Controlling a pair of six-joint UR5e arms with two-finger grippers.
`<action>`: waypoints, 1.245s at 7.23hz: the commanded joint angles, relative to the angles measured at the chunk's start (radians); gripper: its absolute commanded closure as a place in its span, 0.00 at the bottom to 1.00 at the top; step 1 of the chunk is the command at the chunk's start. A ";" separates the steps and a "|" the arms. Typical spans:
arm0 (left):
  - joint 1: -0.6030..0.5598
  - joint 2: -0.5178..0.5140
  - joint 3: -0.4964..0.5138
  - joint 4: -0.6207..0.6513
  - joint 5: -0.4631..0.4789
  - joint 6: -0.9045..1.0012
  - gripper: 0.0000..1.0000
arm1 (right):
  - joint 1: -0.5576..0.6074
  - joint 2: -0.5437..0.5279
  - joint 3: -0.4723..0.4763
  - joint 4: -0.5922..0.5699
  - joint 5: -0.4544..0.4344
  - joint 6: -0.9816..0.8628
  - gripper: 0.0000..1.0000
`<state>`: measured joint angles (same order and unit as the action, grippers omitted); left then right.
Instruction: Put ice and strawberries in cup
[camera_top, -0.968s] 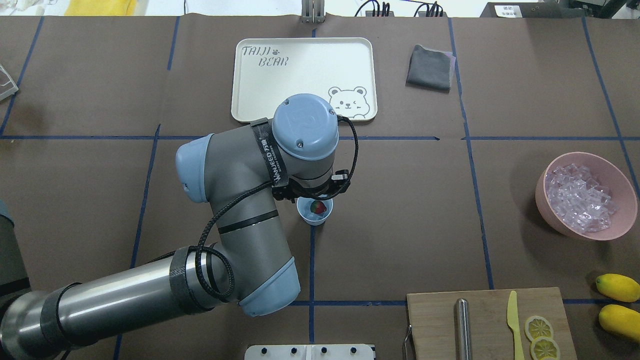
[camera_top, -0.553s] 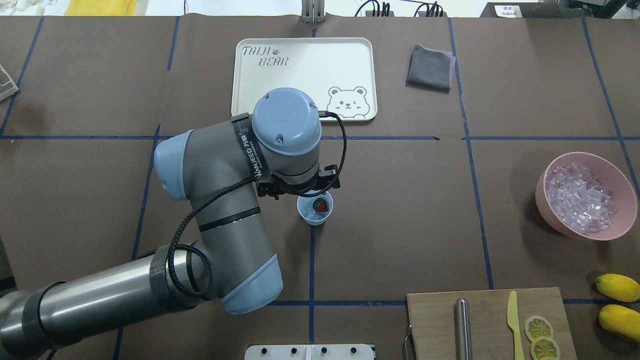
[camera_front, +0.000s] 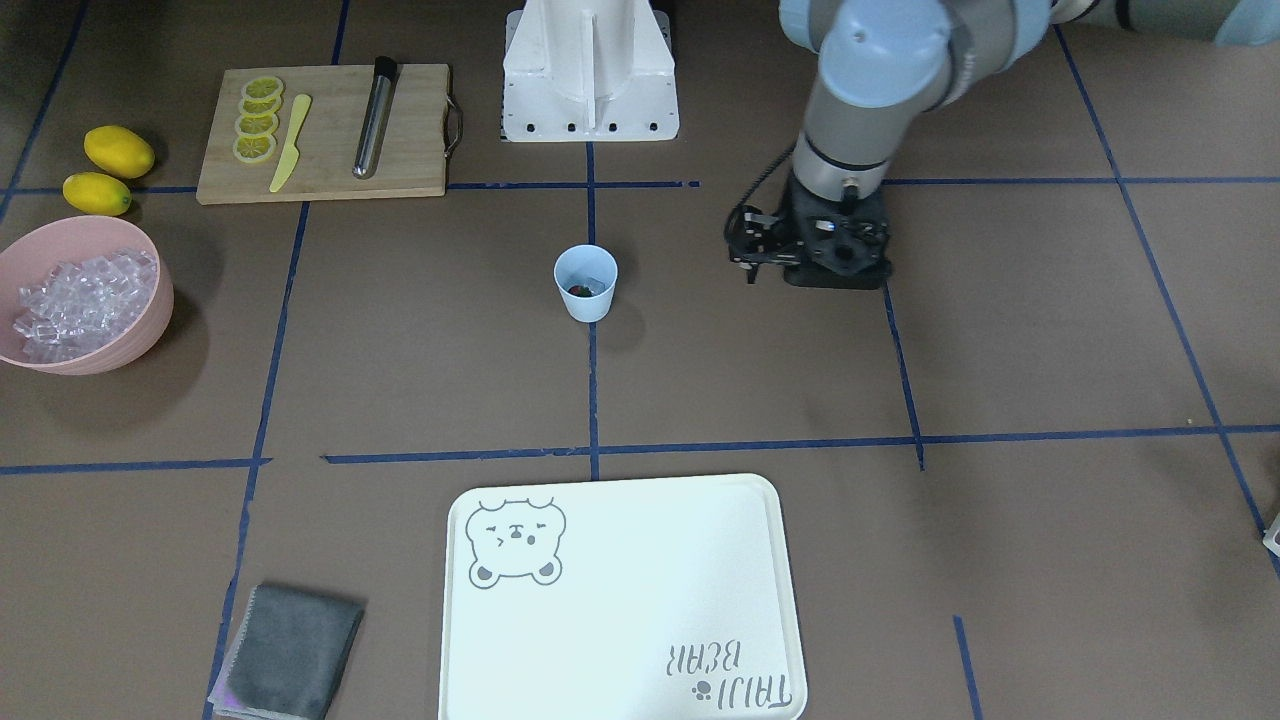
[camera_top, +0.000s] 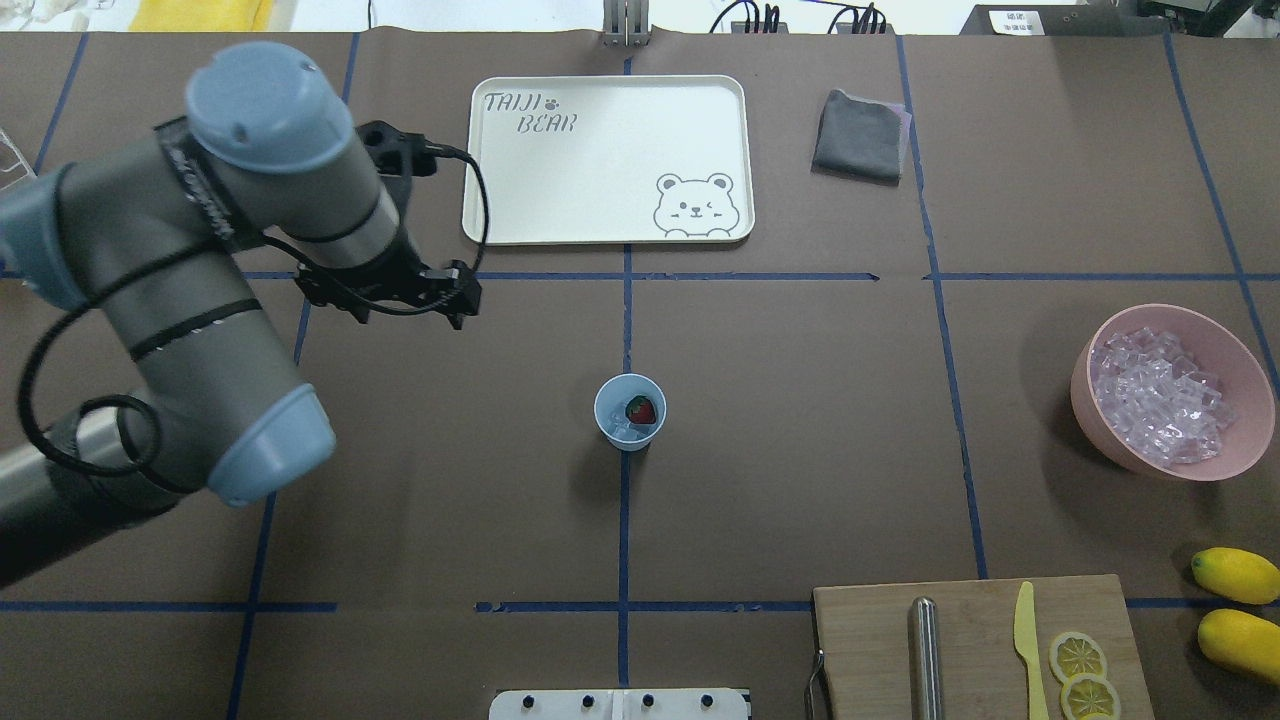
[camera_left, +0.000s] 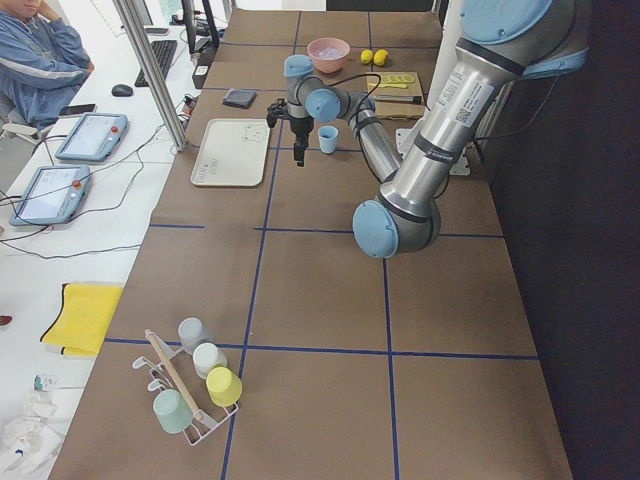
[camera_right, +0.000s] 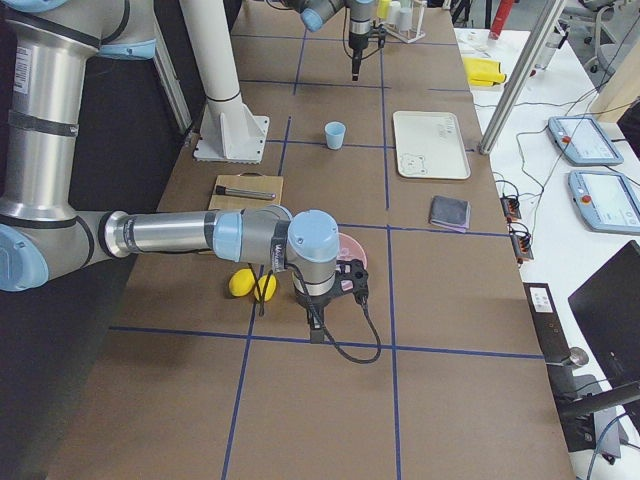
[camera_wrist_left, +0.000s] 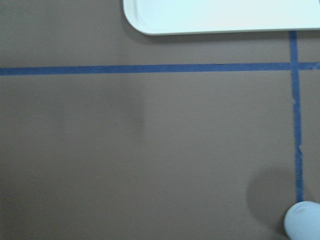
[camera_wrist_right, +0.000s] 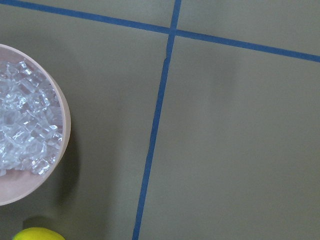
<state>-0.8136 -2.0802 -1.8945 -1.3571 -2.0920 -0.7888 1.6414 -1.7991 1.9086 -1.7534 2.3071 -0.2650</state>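
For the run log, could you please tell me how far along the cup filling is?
Done: the strawberry and some ice lie in the cup. In hand: nothing visible; the left gripper hangs over bare table, apart from the cup. Left: seemingly nothing, unless more ice from the pink bowl is wanted.

The left arm (camera_top: 200, 330) is grey and brushed-silver tubing joined by rounded housings. Each housing ends in a pale blue cap (camera_top: 262, 105) dotted with small screws. A black strap (camera_top: 197, 192) with white lettering circles the wrist section, and a black cable (camera_top: 484, 215) loops off it. The left end effector (camera_left: 298, 158) is slim and black. The right arm (camera_right: 170, 235) has the same silver, grey and blue. Between them stands a white pedestal (camera_front: 590, 70) with a row of dark holes.
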 joint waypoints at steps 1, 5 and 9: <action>-0.270 0.208 -0.023 -0.011 -0.177 0.393 0.00 | 0.000 -0.005 0.000 0.000 0.000 0.000 0.00; -0.669 0.472 0.061 -0.004 -0.287 0.940 0.00 | 0.000 -0.006 0.001 0.000 -0.002 -0.002 0.00; -0.838 0.557 0.189 -0.017 -0.330 1.007 0.00 | 0.000 -0.005 0.006 0.002 -0.002 -0.002 0.00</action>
<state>-1.6130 -1.5527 -1.7166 -1.3715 -2.4193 0.2039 1.6414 -1.8052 1.9127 -1.7523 2.3056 -0.2673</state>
